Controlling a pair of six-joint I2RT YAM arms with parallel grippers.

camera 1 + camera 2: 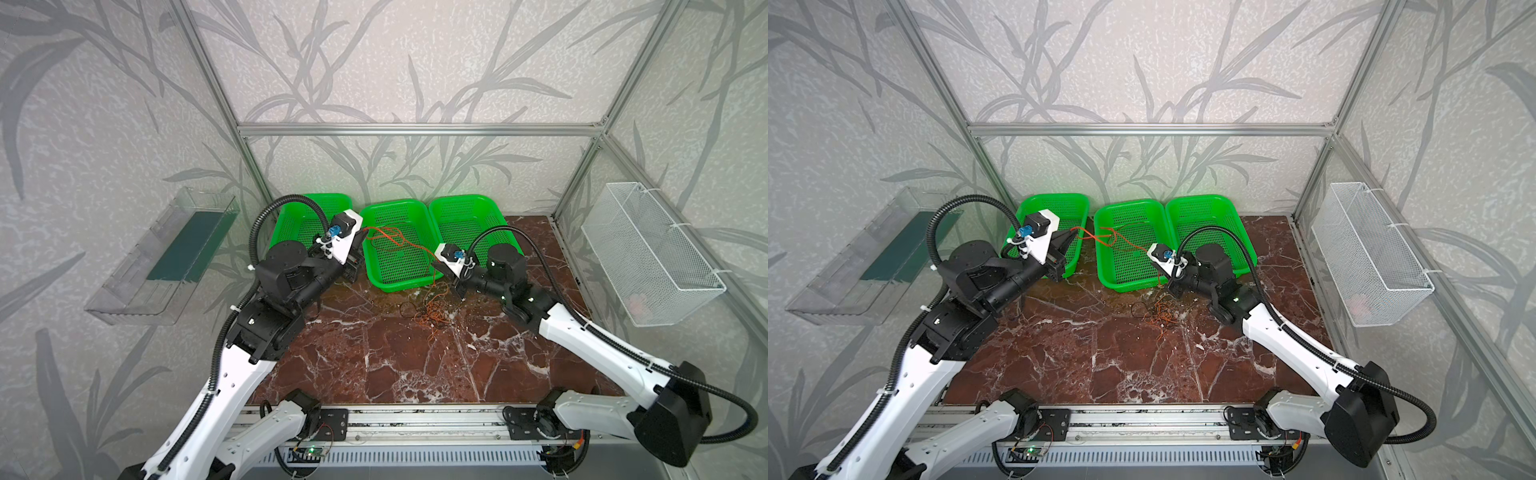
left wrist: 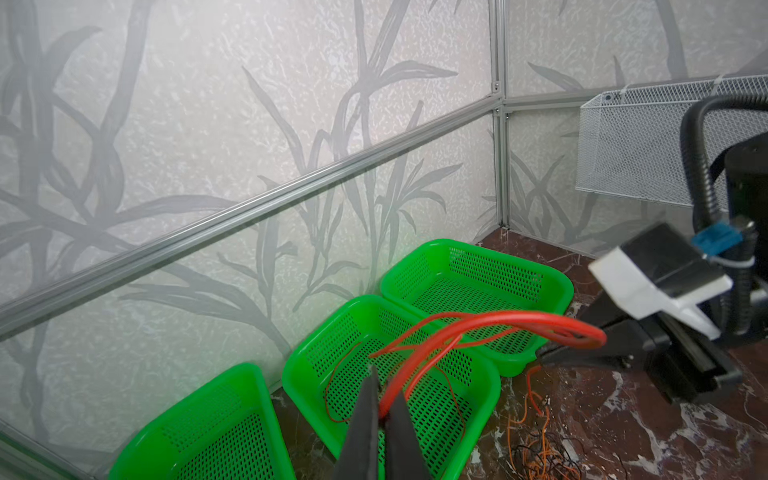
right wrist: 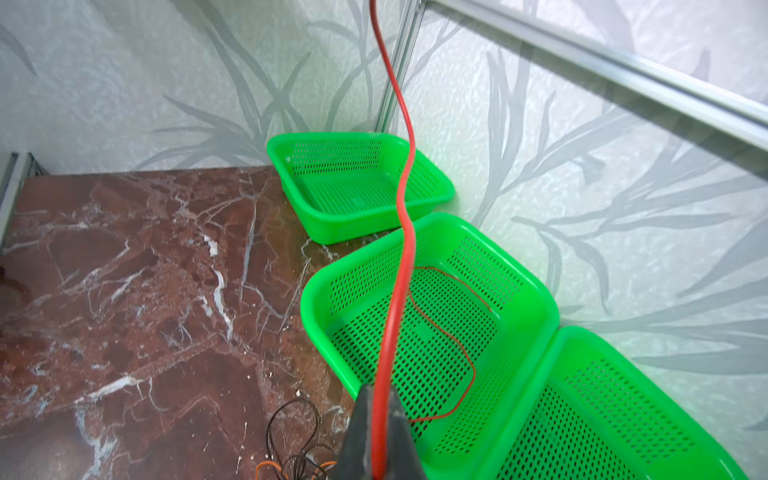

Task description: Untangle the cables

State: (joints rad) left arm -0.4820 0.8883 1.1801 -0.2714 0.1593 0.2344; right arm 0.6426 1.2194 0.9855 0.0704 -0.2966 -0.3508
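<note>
— State of the left pincer (image 2: pixel 381 409)?
— Pressed together, pinching a thin red cable (image 2: pixel 498 318) between its dark fingertips. Raised at the left edge of the middle green perforated plastic basket (image 1: pixel 400 286).

— And the right pincer (image 3: pixel 379 401)?
— Likewise clamped on that same red cable, by the middle basket's near right corner, above the red-brown marble surface (image 1: pixel 374 365).

— Run of the cable between the two?
— Strung through the air across the middle basket, from one pincer to the other, curving and slack rather than taut.

— Anything inside that basket?
— Thin red loops (image 3: pixel 465 353) lying on the perforated floor. Same strand or another: cannot tell.

— Whereabouts of the remaining cables?
— Heaped as a loose tangle of orange and black wires (image 1: pixel 432 311) on the surface, just in front of the middle basket and near the right pincer. One orange strand rising from the heap toward that pincer.

— Neighbours of the middle basket?
— A left green basket (image 1: pixel 303 228) and a right green basket (image 1: pixel 465 232), both along the back wall. The right one touching the middle one. A narrow strip of surface showing between the left and middle ones.
</note>
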